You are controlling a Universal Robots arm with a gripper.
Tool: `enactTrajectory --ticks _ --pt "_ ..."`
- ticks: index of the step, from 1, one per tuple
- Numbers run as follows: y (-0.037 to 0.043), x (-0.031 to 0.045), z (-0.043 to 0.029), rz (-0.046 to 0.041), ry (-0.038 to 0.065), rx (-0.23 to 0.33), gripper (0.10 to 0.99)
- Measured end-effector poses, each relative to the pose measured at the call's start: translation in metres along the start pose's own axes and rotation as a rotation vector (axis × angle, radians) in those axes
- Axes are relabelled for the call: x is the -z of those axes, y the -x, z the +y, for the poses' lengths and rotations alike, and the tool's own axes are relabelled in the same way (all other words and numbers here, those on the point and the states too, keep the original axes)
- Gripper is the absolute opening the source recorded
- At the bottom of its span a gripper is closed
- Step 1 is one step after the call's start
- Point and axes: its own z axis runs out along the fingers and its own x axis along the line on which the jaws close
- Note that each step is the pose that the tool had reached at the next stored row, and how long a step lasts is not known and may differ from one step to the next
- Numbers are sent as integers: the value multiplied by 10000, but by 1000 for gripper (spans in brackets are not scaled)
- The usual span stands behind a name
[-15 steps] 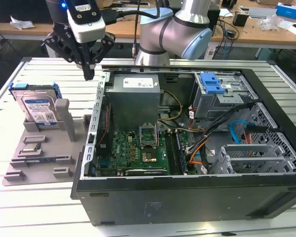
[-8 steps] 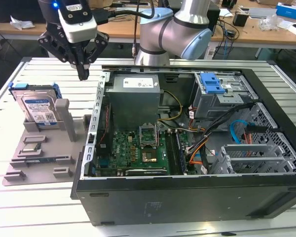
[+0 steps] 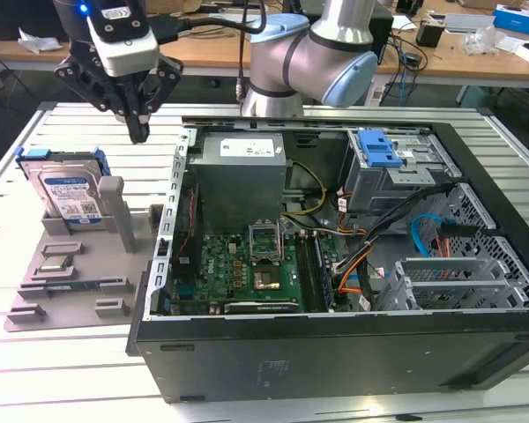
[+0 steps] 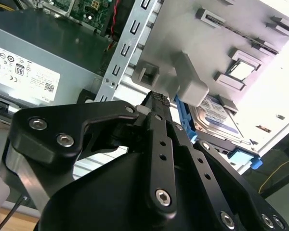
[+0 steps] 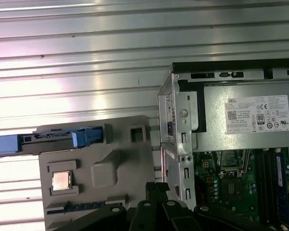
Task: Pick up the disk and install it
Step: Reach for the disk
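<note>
The disk (image 3: 68,192) stands propped on edge in a slot of a grey fixture tray (image 3: 70,295), to the exterior view's left of the open computer case (image 3: 335,361). The gripper (image 3: 139,132) hangs above the tray's edge nearest the case, pointing down, jaws pinched together and empty. The case holds a motherboard (image 3: 247,269) and a power supply (image 3: 242,176).

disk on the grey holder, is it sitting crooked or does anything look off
Nothing stands out. The disk stands on edge, slightly tilted, in a slot of the grey holder, apparently as intended, at the exterior view's left beside the open computer case. The gripper hangs above, shut and empty.
</note>
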Motion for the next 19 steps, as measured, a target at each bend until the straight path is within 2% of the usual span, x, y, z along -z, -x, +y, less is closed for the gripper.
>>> enactTrajectory --ticks 11,16,17,19 --pt "-164 5 -12 0 -1 1 106" --pt "-302 8 -23 0 -1 1 106" --pt "-360 10 -27 0 -1 1 106" --pt "-423 12 -31 -1 -1 0 106"
